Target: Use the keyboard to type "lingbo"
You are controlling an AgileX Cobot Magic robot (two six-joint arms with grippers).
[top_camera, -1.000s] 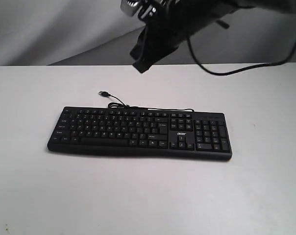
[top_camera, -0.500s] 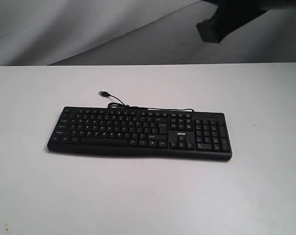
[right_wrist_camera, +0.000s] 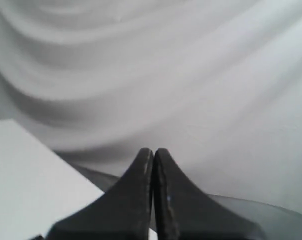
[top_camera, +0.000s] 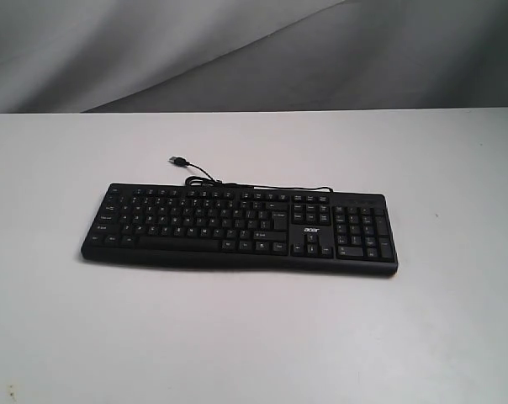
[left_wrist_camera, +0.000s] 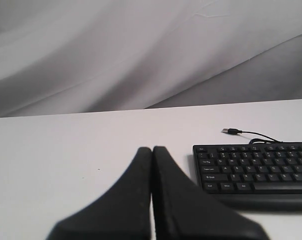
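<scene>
The black keyboard [top_camera: 240,229] lies flat in the middle of the white table, number pad to the right, its thin cable ending in a loose USB plug [top_camera: 177,160] behind it. Neither arm shows in the exterior view. In the left wrist view my left gripper [left_wrist_camera: 152,149] is shut and empty, held well above the table and pointing level, with the keyboard's [left_wrist_camera: 256,167] Ctrl and Shift end ahead to its right. My right gripper [right_wrist_camera: 153,150] is shut and empty too, pointing at the grey cloth backdrop; the keyboard is out of that view.
The white table [top_camera: 254,337] stretches wide around the keyboard. A draped grey cloth [top_camera: 153,50] hangs behind its far edge. A corner of the table [right_wrist_camera: 26,175] shows in the right wrist view.
The right arm, which hung dark over the keyboard's far side a second ago, has swung up and to the right and left the exterior view. The keyboard has not moved.
</scene>
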